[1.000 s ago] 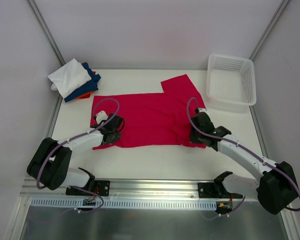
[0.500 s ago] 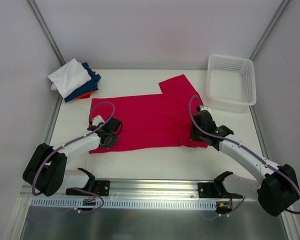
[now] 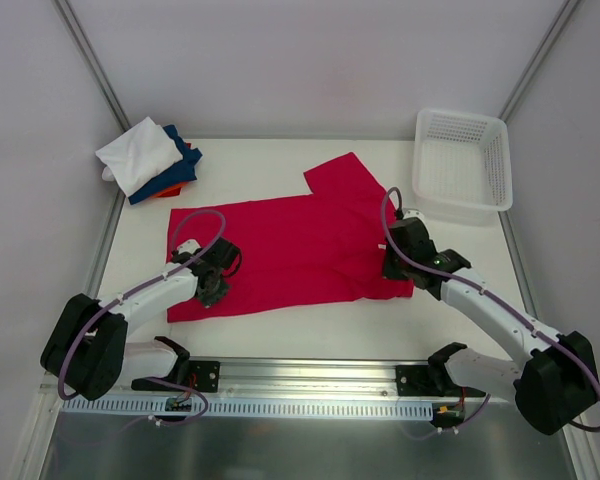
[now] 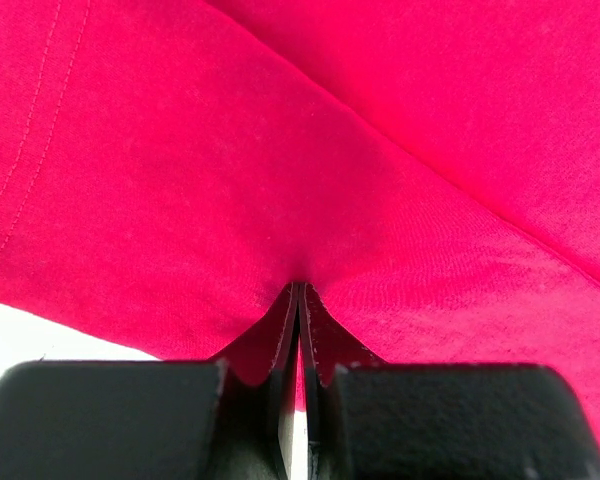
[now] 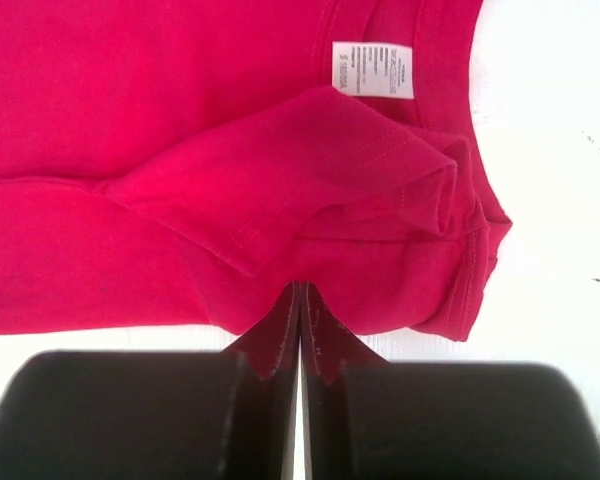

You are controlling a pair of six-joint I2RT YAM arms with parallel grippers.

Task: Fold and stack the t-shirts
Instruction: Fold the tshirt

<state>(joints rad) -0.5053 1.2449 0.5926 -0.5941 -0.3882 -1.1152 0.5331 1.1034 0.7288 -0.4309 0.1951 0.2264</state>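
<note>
Left fingers [image 4: 273, 345] pinch the red t-shirt [image 3: 290, 250] shut (pinched cloth hidden between them); right fingers are shut and empty above it

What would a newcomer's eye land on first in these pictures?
The crimson t-shirt spread across the middle of the white table, with the left gripper pinching its near left edge and the right gripper shut and empty above its near right corner. Next, the pile of folded shirts, white on top, at the far left corner, and the white lattice basket at the far right.
</note>
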